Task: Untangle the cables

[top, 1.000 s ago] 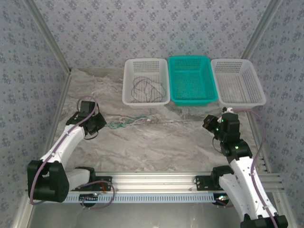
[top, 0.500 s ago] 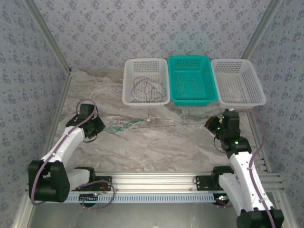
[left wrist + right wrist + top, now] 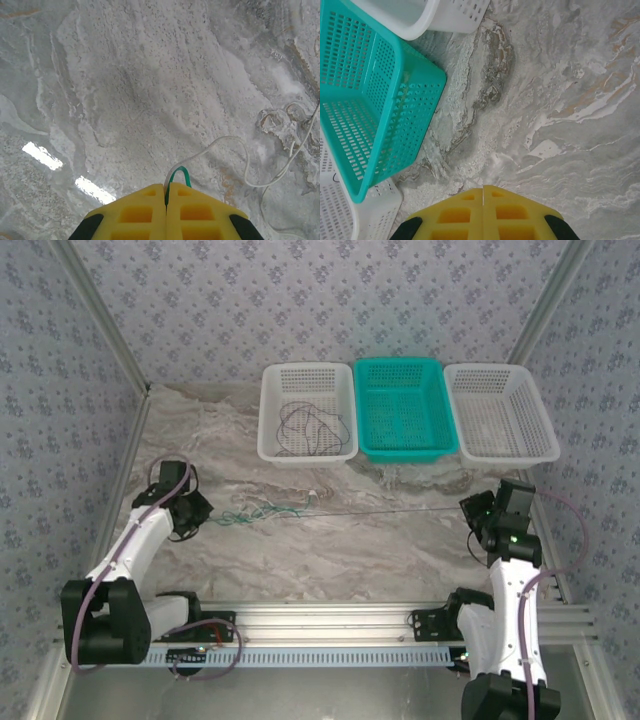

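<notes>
Cables (image 3: 255, 513) stretch taut, nine to three o'clock, teasing out tangles. Left gripper (image 3: 166, 187) and right gripper (image 3: 483, 188) pinch the ends.

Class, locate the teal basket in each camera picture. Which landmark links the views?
Top external: teal basket, top centre, at the far edge of the marble tabletop.
Right wrist: teal basket, left side.
Left wrist: camera faces marble and a green cable pinched by the left end effector.
Shared landmark: the marble tabletop.
</notes>
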`<state>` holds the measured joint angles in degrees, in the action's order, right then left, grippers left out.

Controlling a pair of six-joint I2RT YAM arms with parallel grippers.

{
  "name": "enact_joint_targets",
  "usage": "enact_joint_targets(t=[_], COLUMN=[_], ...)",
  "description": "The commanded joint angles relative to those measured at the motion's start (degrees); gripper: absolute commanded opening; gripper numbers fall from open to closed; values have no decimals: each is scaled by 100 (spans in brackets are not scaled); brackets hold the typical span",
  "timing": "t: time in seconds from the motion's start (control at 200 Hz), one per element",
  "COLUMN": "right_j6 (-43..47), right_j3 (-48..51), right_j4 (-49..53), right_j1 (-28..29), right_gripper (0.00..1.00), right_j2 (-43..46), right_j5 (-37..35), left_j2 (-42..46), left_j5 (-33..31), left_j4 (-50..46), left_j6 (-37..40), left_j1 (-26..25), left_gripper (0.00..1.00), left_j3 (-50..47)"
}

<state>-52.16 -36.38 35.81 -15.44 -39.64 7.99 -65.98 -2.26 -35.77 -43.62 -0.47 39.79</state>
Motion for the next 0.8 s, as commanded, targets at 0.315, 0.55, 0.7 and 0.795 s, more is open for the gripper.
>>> enact_joint_targets(t=[0.315, 0.55, 0.7, 0.795], right_j6=[340, 356, 1482, 3161], right_j3=[642, 632, 87, -43], right_j4=[-1358, -929, -1142, -2270], right_j1=[2975, 3584, 4176, 4851], right_gripper=[7, 68, 80, 79], right_j2=[-1088, -1154, -1050, -1310], right_j5=[-2930, -3331, -3800, -3059], left_j2=[-186, -441, -460, -477], left_j5=[-222, -249, -313, -345], left_j4=[1229, 1213, 1248, 1239], left_j6=[1030, 1022, 1033, 1038], left_j1=[-177, -326, -424, -468], left_gripper=[0, 0, 0, 0], left_j3=[-102, -48, -26, -2])
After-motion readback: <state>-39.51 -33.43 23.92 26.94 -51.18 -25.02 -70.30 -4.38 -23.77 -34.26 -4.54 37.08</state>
